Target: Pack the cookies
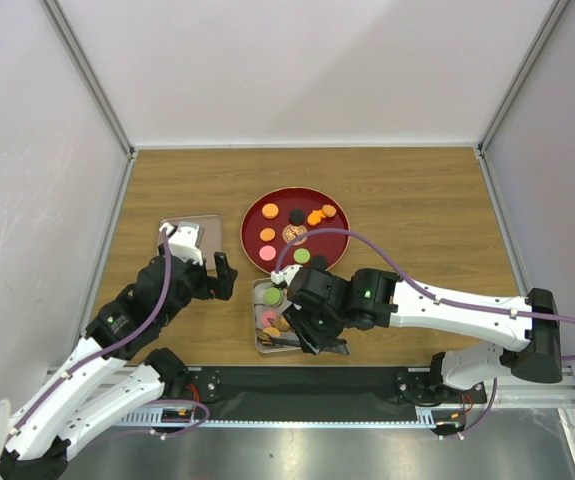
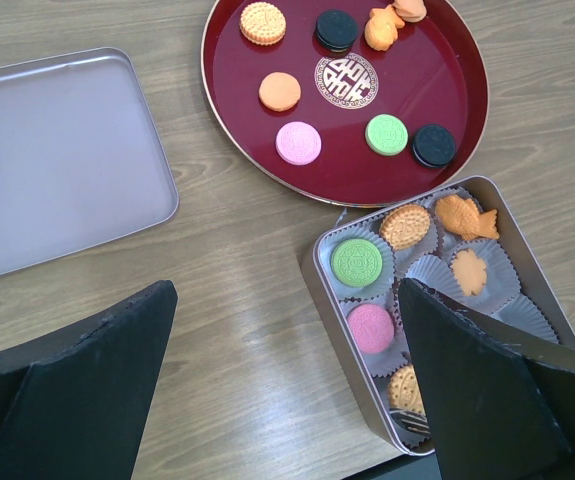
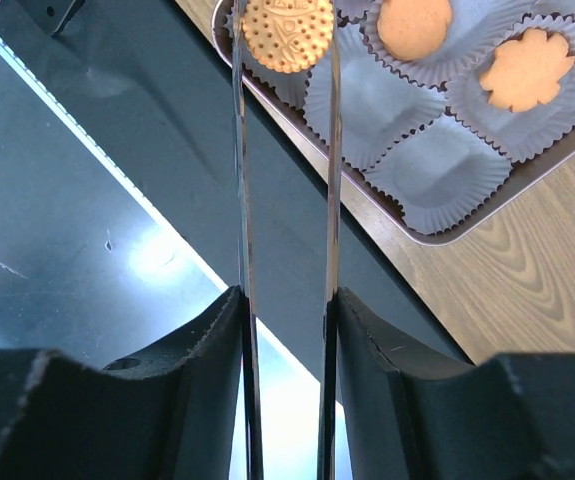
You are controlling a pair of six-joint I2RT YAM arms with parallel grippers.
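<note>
Cookies lie on a round red tray (image 1: 332,235): a pink one (image 2: 298,143), a green one (image 2: 386,134), two black ones (image 2: 336,29) and some orange ones. More cookies sit in paper cups in the square tin (image 2: 322,275). My right gripper (image 3: 285,300) is shut on metal tongs (image 3: 332,150). The tong blades flank a patterned brown cookie (image 3: 288,32) over a cup at the tin's near corner. In the top view the right gripper (image 1: 312,335) hovers over the tin. My left gripper (image 2: 285,300) is open and empty, above bare table left of the tin.
The tin's grey lid (image 2: 57,160) lies flat on the table left of the red tray; it also shows in the top view (image 1: 199,238). The tin (image 3: 447,235) sits close to the table's near edge, beside the black base rail. White walls enclose the table.
</note>
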